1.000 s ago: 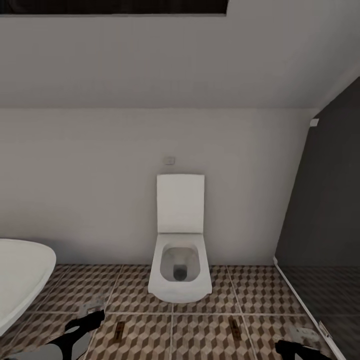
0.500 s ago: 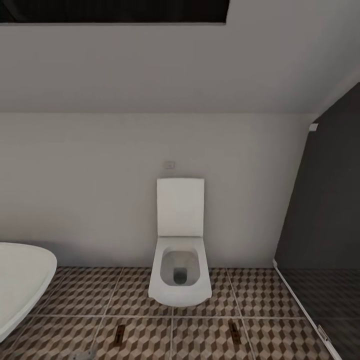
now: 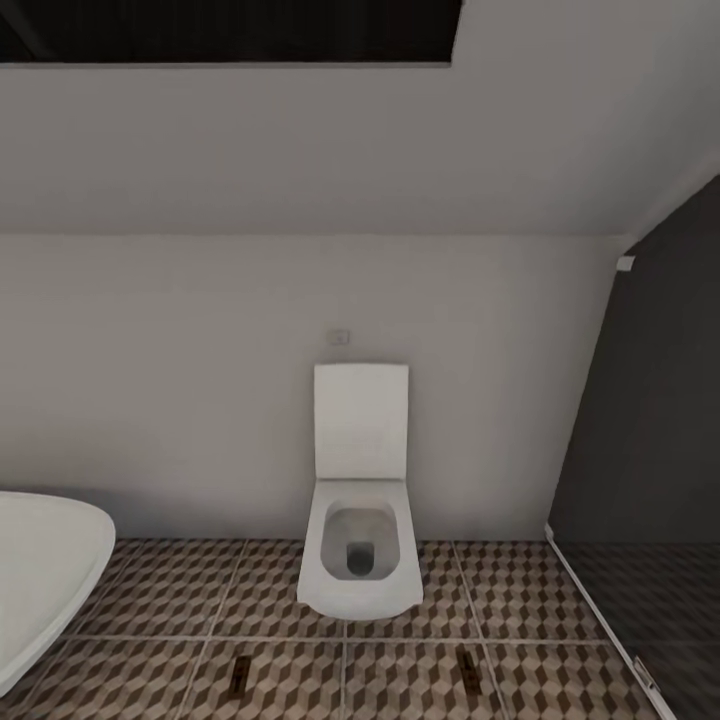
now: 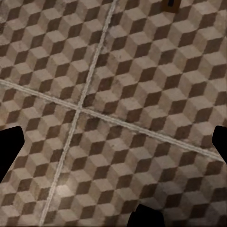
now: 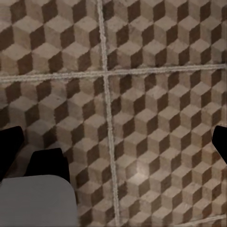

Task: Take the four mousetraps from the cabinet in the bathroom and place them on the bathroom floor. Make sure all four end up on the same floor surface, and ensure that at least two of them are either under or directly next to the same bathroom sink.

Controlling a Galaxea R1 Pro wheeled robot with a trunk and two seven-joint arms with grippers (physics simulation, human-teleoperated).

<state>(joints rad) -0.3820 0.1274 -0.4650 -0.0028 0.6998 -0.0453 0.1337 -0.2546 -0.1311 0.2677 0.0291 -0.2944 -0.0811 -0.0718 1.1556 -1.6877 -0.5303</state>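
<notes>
A white toilet (image 3: pixel 360 545) with its lid raised stood against the pale back wall, flanked by the curved rim of a white sink (image 3: pixel 45 570) on the robot's left and a dark glass shower partition (image 3: pixel 650 420) on its right. The bathroom floor (image 3: pixel 200 600), tiled in a brown-and-beige cube pattern with pale grout lines, ran across the lower edge of the head view. Two mousetraps lay flat on those tiles in front of the toilet, well apart: one (image 3: pixel 238 676) toward the sink side, the other (image 3: pixel 468 670) toward the shower side, each a small tan board with dark parts. Both rested on the same tiled surface.

The left wrist camera looked straight down at the floor, where the left end effector (image 4: pixel 113 142) showed only dark fingertips (image 4: pixel 9 146) at opposite edges of the picture, spread wide with nothing between them; a sliver of a mousetrap (image 4: pixel 171 4) sat at the frame's border. The right end effector (image 5: pixel 113 142) was likewise spread wide over bare tiles where grout lines crossed, with a grey part of the robot (image 5: pixel 35 198) in the corner.
</notes>
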